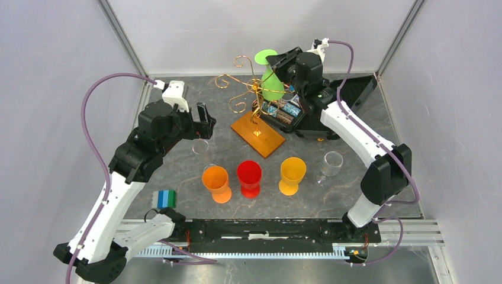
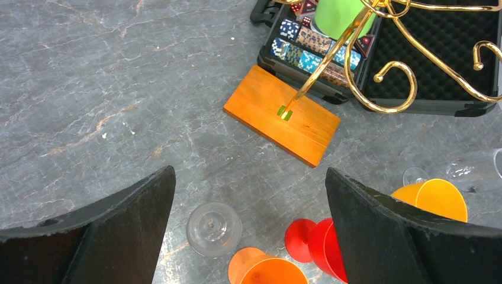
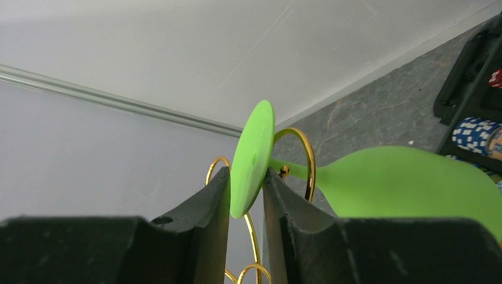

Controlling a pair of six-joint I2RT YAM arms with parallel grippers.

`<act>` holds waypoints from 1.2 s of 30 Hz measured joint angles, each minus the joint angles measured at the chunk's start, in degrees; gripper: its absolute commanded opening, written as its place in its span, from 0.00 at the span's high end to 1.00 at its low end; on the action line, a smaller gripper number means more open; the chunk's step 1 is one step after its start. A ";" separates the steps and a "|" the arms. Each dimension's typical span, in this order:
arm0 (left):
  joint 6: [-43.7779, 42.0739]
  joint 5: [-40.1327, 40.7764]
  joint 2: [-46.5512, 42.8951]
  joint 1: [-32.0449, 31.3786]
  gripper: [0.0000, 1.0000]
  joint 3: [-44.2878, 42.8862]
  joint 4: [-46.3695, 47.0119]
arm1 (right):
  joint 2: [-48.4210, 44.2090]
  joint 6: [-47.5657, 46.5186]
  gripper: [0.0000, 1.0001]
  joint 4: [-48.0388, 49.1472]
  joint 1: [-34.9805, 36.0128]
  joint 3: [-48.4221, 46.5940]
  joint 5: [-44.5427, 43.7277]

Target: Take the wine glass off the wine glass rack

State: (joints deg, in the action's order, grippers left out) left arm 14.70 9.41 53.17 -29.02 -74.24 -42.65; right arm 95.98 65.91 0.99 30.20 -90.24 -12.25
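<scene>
Currently at grasp step: green wine glass (image 3: 408,177) hung inverted on wine glass rack (image 1: 240,83), its foot pinched by right tool (image 3: 245,177); left tool (image 2: 250,171) spread wide over counter (image 2: 89,89); next, stem to be slid clear of the wire loop.

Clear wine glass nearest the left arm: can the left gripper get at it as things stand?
Probably yes. The open left gripper hangs over the clear wine glass, nothing between; the orange plastic goblet stands close beside it.
</scene>
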 measured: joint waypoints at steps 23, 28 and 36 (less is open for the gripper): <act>0.00 0.81 -0.35 0.00 0.00 0.28 -0.02 | -4.81 0.24 1.00 3.50 -0.31 5.42 -4.02; 0.00 0.81 -0.35 0.00 0.00 0.31 0.00 | -6.62 0.22 1.00 4.15 -0.31 6.32 -4.46; 0.00 0.81 -0.35 0.00 0.00 0.39 0.02 | -8.72 0.44 1.00 5.14 0.07 10.12 -2.93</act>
State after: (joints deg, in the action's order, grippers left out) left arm 14.70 10.22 52.82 -29.02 -73.84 -42.63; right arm 87.26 66.35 6.13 30.26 -80.12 -15.18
